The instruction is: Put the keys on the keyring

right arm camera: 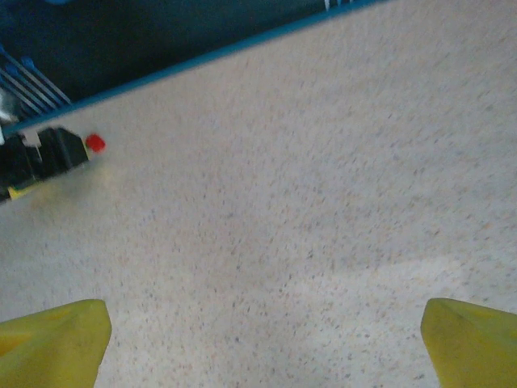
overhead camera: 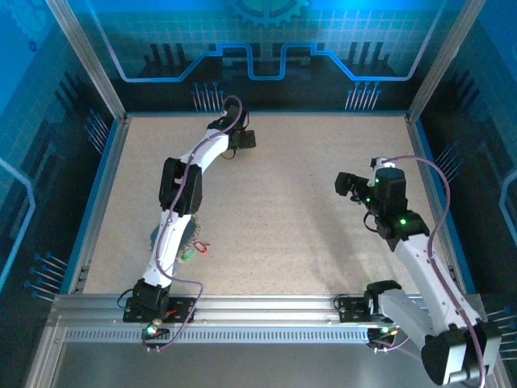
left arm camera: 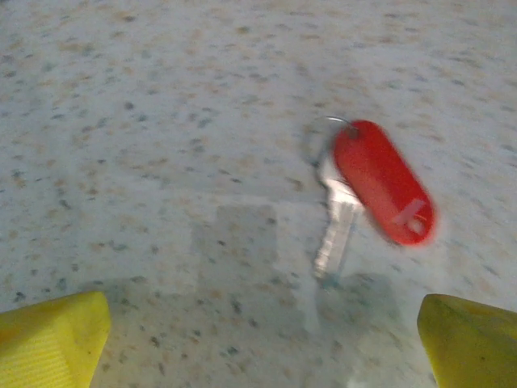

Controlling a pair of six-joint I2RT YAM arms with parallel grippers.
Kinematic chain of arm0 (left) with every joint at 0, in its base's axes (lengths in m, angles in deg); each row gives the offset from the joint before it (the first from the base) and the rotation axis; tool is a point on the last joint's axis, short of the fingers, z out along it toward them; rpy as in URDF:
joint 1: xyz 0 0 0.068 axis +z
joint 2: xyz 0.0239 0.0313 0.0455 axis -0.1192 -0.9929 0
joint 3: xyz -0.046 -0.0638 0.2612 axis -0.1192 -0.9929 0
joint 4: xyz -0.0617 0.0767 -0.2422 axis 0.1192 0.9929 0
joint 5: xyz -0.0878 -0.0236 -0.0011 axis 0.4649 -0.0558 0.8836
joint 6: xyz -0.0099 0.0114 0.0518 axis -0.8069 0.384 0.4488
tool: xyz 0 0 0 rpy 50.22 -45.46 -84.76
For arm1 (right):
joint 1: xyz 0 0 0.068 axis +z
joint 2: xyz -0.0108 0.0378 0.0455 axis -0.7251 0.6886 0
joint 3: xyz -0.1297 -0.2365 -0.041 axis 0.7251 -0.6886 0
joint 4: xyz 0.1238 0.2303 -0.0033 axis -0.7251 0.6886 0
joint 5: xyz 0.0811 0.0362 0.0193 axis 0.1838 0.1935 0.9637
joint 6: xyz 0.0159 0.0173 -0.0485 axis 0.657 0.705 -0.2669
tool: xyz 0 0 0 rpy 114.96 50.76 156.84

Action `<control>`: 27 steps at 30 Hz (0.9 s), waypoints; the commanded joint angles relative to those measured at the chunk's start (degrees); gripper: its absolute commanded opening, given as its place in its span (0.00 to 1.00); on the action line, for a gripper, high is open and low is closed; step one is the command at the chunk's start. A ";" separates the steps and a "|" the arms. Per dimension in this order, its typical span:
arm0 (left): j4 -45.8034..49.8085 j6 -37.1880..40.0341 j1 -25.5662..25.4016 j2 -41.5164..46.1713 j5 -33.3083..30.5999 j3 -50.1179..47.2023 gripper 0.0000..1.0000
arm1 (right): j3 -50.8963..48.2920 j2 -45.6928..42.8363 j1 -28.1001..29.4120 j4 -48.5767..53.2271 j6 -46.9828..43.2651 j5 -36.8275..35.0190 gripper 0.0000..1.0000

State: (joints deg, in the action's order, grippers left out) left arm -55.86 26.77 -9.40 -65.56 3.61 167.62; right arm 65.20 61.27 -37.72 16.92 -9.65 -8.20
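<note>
the left gripper [left arm camera: 258,343] stands wide, its yellow fingers [left arm camera: 52,339] at the two bottom corners of the wrist view with nothing between them, hovering over the speckled surface [left arm camera: 161,121]. just ahead, nearer the right-hand finger, a red key [left arm camera: 380,182] lies flat, its silvery shaft [left arm camera: 338,230] pointing back toward the gripper. the wide stance looks chosen so the fingers can straddle the key on the way down. the key sits off-centre, though, so a sideways shift probably has to come first. from above, this arm reaches to the far side of the surface, well apart from a second red key [overhead camera: 199,246] and a green key [overhead camera: 187,253] lying near its base. a dark shape there, beside the arm, is probably the keyring [overhead camera: 158,236], mostly hidden. the right gripper [right arm camera: 258,343] is equally wide and empty over bare surface on the right side, seemingly parked clear until a key needs threading.
</note>
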 commanded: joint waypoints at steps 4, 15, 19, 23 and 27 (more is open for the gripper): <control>-11.41 9.01 0.41 5.39 26.56 0.42 0.99 | 1.47 2.52 2.15 -2.14 -0.76 2.49 1.00; -19.58 2.30 0.69 -2.23 28.15 4.84 0.99 | -0.55 -2.55 2.52 -0.66 -2.75 0.76 1.00; -19.40 0.36 0.86 -4.57 26.76 6.39 0.99 | -0.86 -4.03 2.52 -0.15 -3.04 0.84 1.00; -16.56 -4.77 2.40 -6.84 24.75 9.92 0.99 | -0.49 -3.45 2.53 -0.24 -3.03 1.05 1.00; -12.47 -11.96 4.44 -7.67 25.16 10.11 0.99 | -0.31 -2.77 2.61 -1.16 -2.52 2.42 1.00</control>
State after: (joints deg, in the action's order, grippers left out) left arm -72.28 21.46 -7.33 -72.14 28.97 175.49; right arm 65.00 58.23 -35.91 16.13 -11.99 -6.46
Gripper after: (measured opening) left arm 0.990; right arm 0.996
